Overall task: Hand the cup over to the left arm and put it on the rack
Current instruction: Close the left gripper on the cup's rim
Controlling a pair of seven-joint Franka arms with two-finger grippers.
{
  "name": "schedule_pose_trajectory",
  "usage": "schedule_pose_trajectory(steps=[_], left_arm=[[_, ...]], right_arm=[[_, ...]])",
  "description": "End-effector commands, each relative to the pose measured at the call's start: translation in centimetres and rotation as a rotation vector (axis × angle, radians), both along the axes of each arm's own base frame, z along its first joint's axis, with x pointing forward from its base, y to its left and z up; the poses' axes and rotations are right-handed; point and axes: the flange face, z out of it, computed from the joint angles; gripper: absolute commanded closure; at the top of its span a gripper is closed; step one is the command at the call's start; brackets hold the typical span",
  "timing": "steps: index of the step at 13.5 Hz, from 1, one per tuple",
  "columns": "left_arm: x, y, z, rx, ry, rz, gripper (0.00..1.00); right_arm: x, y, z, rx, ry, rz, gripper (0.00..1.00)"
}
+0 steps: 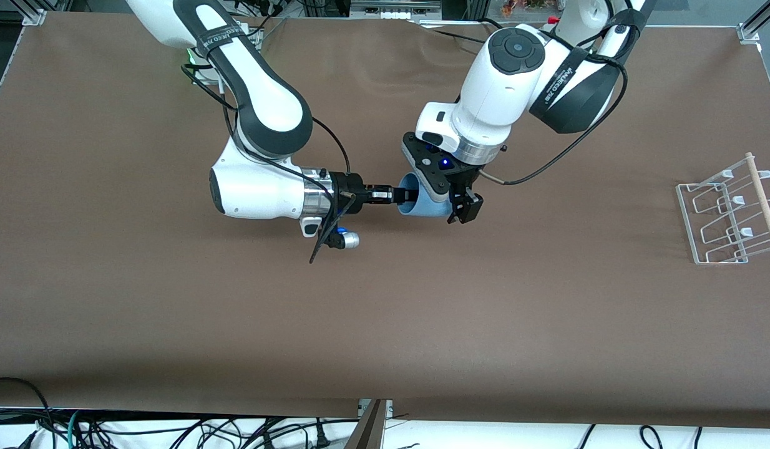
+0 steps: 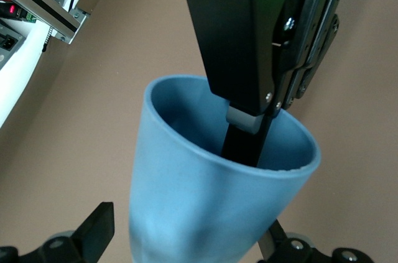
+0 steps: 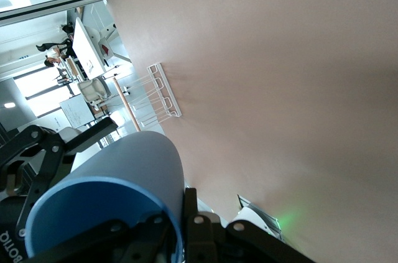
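I am seeing the right gripper (image 1: 405, 196) pinching the light-blue cup's (image 1: 422, 201) rim above mid-table; the left gripper (image 1: 461, 209) is straddling its base, fingers spread wide, not gripping.

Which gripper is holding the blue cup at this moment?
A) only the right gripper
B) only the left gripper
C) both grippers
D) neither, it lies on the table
A: the right gripper is shut on the rim of the cup, while the left gripper is open around its base.
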Motion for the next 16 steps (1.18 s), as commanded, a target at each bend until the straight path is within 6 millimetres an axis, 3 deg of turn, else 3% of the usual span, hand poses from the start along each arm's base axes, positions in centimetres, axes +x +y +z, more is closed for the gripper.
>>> schedule_pose_trajectory(steps=[1,7,8,9,11,12,13,16], left_arm=[[0.9,-0.4,-0.2,0.02,-0.042,-0.026,0.0],[1.4,-0.6,-1.3,0.013,-0.045,-0.029,0.01],[1.4,-0.6,-1.4,0.012,-0.045,-0.031,0.1],[1.4,-0.6,-1.3,0.013,-0.046,-0.032,0.29],[1.3,-0.6,-0.9,0.019,-0.055,-0.054,0.82],[1.4,-0.4,-0.8,0.021,-0.058,-0.06,0.95],[1.4,-0.3,-0.4,0.019,-0.062,-0.059,1.0],[1.3,0.5,0.7,0.029,-0.064,-0.049,1.0]], right_arm=[[0.0,0.8,0.6,0.025,0.013,-0.001,1.0],[0.4,0.9,1.7,0.033,0.02,-0.016,1.0],[0.5,0.9,1.9,0.035,0.018,-0.015,1.0],[0.4,0.9,2.0,0.036,0.018,-0.014,1.0],[0.4,0.9,2.0,0.036,0.018,-0.014,1.0],[0.4,0.9,2.0,0.036,0.018,-0.014,1.0],[0.4,0.9,1.9,0.036,0.019,-0.014,1.0],[0.5,0.8,1.9,0.036,0.019,-0.016,1.0]])
